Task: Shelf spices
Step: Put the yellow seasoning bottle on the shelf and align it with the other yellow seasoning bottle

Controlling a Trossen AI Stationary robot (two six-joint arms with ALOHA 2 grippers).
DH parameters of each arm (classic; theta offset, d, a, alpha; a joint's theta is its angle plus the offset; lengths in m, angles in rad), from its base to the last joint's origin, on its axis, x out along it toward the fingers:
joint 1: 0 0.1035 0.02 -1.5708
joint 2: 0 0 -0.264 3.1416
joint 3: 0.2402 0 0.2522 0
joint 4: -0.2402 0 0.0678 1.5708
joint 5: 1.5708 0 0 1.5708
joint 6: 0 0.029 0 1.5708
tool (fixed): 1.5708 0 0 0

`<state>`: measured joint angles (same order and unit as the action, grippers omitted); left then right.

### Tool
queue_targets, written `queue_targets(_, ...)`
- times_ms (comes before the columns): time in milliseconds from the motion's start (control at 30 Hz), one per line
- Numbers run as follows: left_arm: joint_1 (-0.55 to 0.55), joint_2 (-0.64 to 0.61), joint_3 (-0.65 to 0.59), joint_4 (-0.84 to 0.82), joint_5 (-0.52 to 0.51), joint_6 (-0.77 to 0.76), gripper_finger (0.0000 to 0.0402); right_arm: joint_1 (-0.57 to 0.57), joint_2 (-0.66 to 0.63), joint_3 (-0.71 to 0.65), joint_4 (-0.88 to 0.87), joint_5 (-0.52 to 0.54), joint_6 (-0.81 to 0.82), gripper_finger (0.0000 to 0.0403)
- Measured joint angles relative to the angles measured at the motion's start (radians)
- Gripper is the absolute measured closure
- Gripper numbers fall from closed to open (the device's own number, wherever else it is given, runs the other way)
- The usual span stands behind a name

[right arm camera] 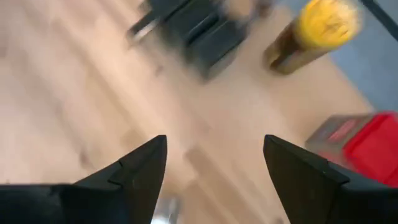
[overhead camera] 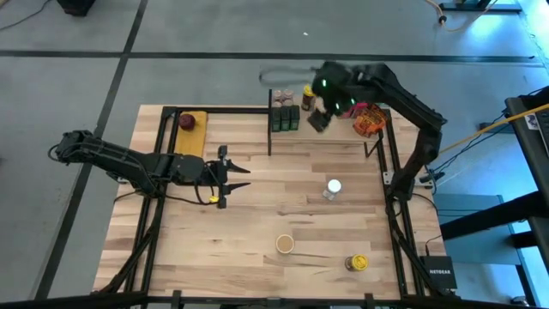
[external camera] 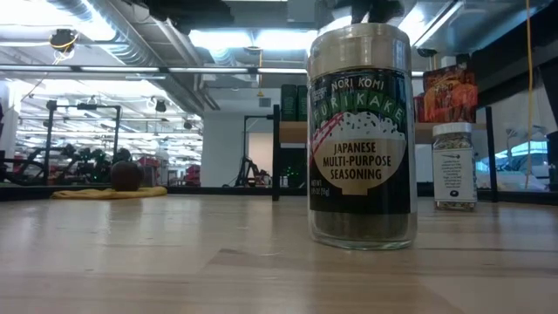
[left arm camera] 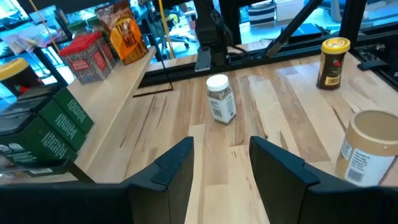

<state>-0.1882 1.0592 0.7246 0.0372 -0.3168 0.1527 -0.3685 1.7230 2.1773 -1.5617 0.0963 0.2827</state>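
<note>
Pale wood formed the small rectangular shelf on its thin black frame at the table's far edge, and it carried dark rectangular tins, a yellow-lidded jar, a red box and an orange packet. The right gripper hung over that shelf with its jaws apart and nothing between them. The left gripper waited above the plank tabletop, jaws likewise apart and empty, while a white-lidded jar, a tan-lidded jar and another yellow-lidded jar stood on the tabletop.

wooden tabletop bears 3 jars.
</note>
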Motion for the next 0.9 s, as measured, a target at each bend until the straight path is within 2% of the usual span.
queue_targets(133,0.000,0.000,0.000,-0.001,0.000,-0.008,0.0251,0.166,-0.051,-0.019,-0.009,0.015,0.029,0.0129)
queue_targets(267,0.000,0.000,0.000,0.002,0.000,-0.005,0.0251,0.330,-0.083,-0.019,-0.007,-0.015,0.061,0.0129)
queue_targets(400,0.000,0.000,0.000,0.003,0.000,-0.001,0.0251,0.477,-0.087,-0.019,-0.009,0.087,0.086,0.0129)
queue_targets(567,0.000,0.000,0.000,0.004,0.000,-0.008,0.0251,0.595,-0.089,-0.039,-0.009,0.133,0.166,0.0129)
queue_targets(700,0.000,0.000,0.000,0.001,0.000,-0.008,0.0251,0.666,-0.138,-0.162,-0.009,0.225,0.243,0.0129)
queue_targets(900,0.000,0.000,0.000,-0.003,0.000,-0.002,0.0251,0.737,-0.310,-0.476,-0.006,0.278,0.475,0.0129)
